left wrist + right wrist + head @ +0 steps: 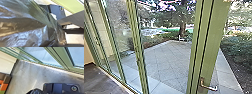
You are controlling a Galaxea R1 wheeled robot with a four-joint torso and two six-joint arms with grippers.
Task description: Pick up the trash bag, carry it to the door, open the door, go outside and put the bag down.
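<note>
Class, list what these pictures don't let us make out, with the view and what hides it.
Trash bag: contents; left wrist view, hidden by its dark film.
Glass door: top; head view, cut off by the upper edge.
Tree: top; head view, same edge.
Orange-and-brown object: full shape; right wrist view, cut by the picture's edge.

Close in front of my left wrist camera I have the trash bag (27, 36), dark, glossy plastic, crinkled all over, with bright bluish glints along its creases and its film drawn into long, taut folds. What it holds I cannot make out. Ahead of me the door (214, 40) stands upright, green-framed and glazed, seemingly closed, with 1 metal lever handle (209, 87) low on its stile.
</note>
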